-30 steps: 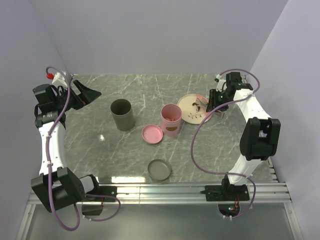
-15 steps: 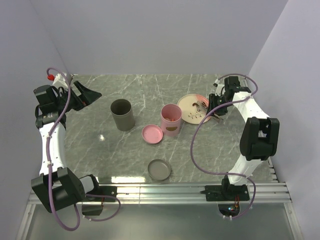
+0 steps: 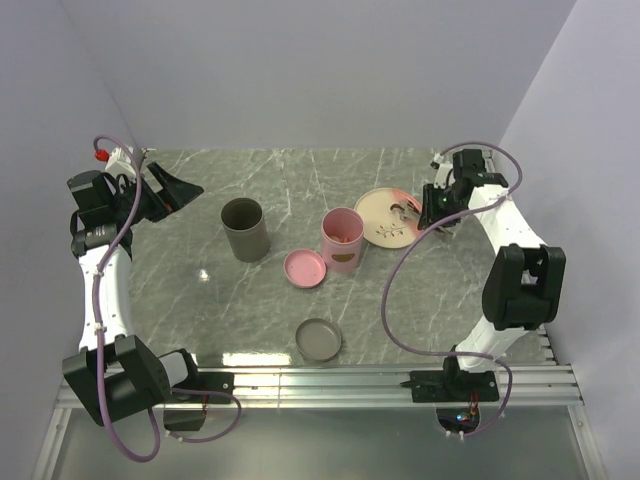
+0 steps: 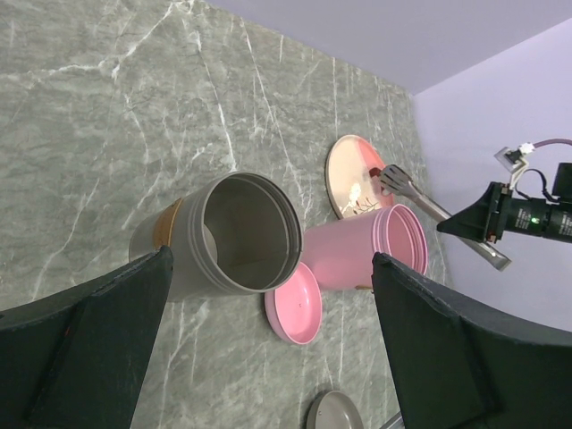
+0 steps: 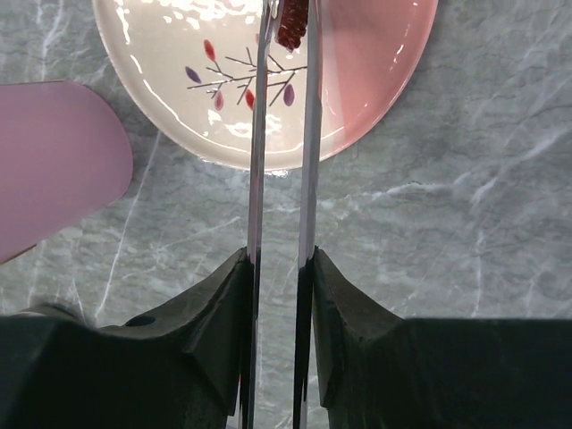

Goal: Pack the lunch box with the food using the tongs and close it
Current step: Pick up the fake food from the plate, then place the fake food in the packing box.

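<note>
Grey marble table (image 3: 200, 300), lilac walls. Right claw (image 5: 279, 268) squeezes the tongs (image 5: 308, 134), tips nipping a food piece (image 5: 292, 22) over the plate (image 5: 375, 71). Box (image 3: 342, 240) stands open just left of it, pink lid (image 3: 305, 268) beside; grey canister (image 3: 245, 229), grey lid (image 3: 318, 339) nearby. Left claw (image 3: 172, 190) gapes empty.

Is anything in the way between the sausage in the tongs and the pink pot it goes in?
Nothing visible. The reddish-brown sausage piece sits between the tips of the grey metal tongs over the round flowered plate, and the open pink cylindrical lunch box stands beside that plate, its round pink lid lying aside.
</note>
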